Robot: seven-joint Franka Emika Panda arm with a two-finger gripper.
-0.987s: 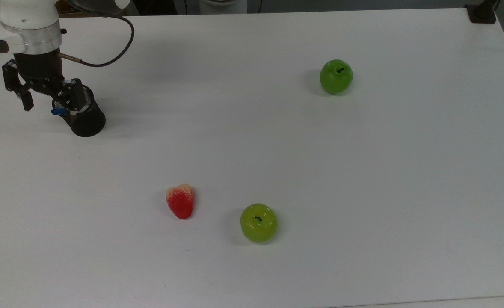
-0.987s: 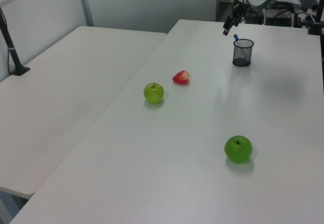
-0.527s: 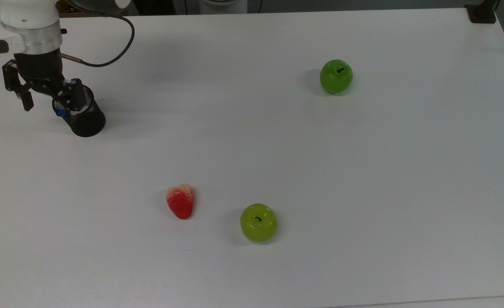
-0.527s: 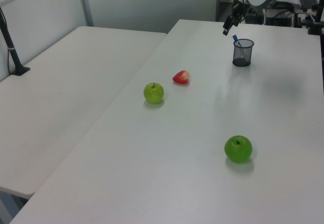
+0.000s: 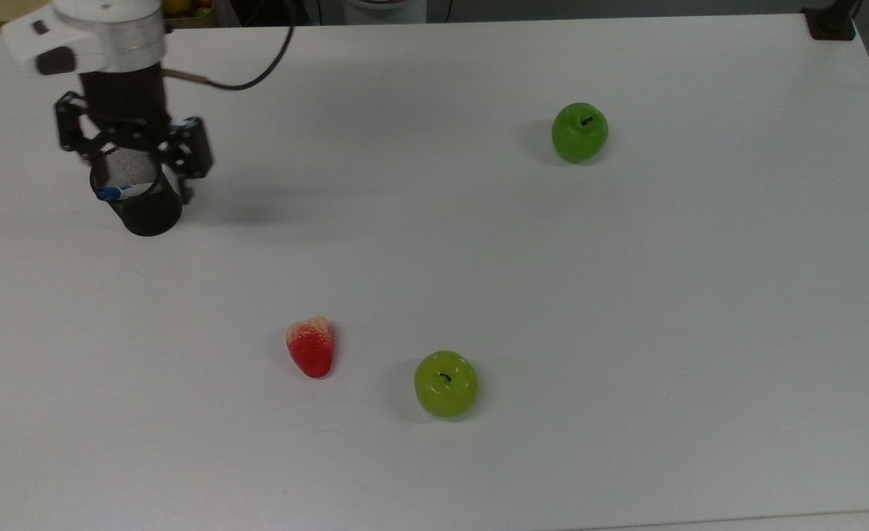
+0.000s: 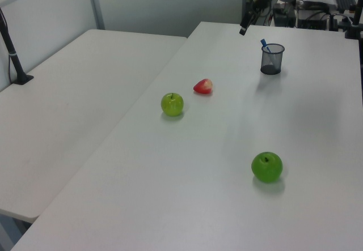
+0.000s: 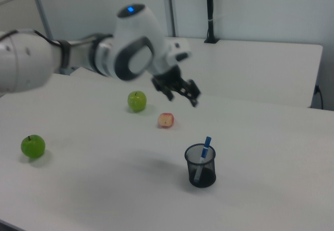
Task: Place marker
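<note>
The marker (image 5: 119, 192) leans inside a black mesh cup (image 5: 145, 210) at the top view's left, its blue cap over the rim and the white body inside. In the right view the marker (image 7: 202, 157) stands slanted in the cup (image 7: 201, 172), blue end up. The left view shows its blue tip (image 6: 264, 43) above the cup (image 6: 271, 59). My gripper (image 5: 132, 147) hangs above the cup, open, with nothing between its fingers. It sits well clear of the cup in the right view (image 7: 181, 92) and in the left view (image 6: 245, 23).
On the white table (image 5: 626, 295) lie a dark green apple (image 5: 580, 132), a lighter green apple (image 5: 446, 384) and a red strawberry-like fruit (image 5: 312, 347). A second table (image 6: 68, 98) adjoins on the left view's left.
The arm has swung toward the top view's right and lifted away from the cup. The marker has settled lower in the cup and stays there, free of the fingers.
</note>
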